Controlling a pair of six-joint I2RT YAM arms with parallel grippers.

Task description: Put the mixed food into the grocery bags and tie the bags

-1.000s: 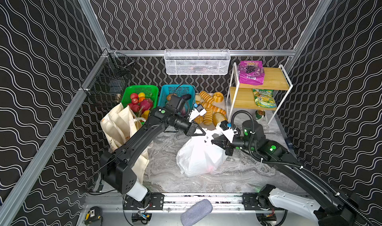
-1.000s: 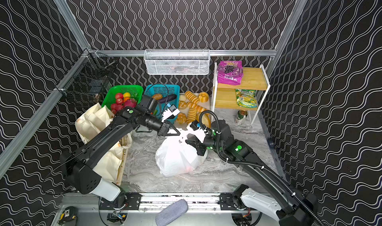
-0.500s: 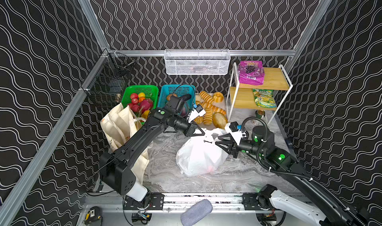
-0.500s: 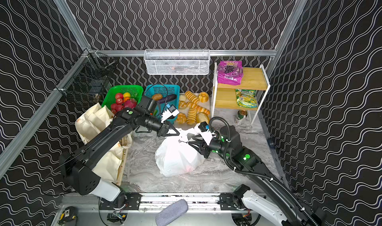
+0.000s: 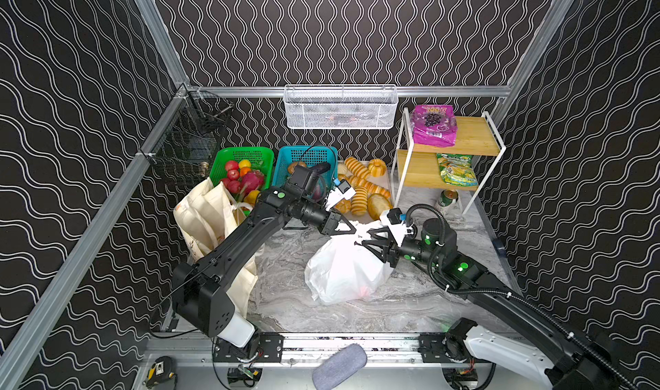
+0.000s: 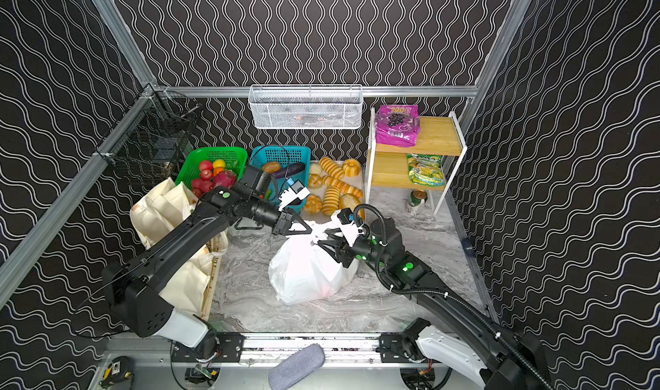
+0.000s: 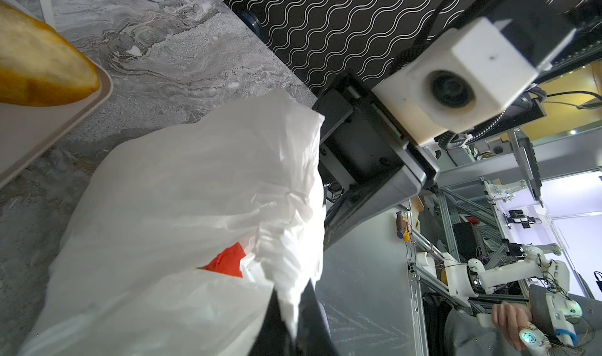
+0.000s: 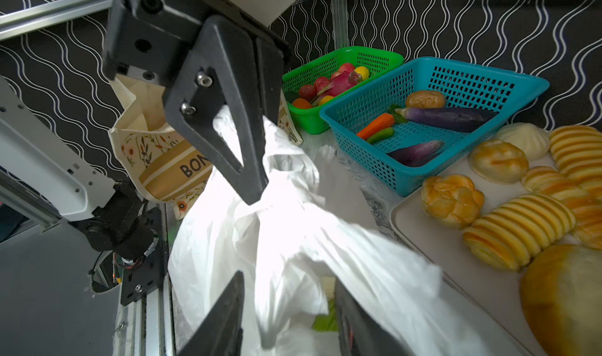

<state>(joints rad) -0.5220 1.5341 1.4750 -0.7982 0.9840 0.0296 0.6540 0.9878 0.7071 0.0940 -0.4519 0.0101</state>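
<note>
Tying off the thin white crinkly plastic carrier bag [image 5: 344,275], which sits between both arms. The left gripper [image 5: 351,230] is clamped tight on a bunched handle at the bag's top. The right gripper [image 5: 365,239] is just beside it, jaws apart and gripping nothing. The next move probably calls for the right gripper to catch the other handle.

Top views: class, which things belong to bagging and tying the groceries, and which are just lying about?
Job: white plastic bag, left gripper, right gripper.
Lying about: canvas tote, purple grape snack packet, toy breads, green fruit basket, white wire basket.
</note>
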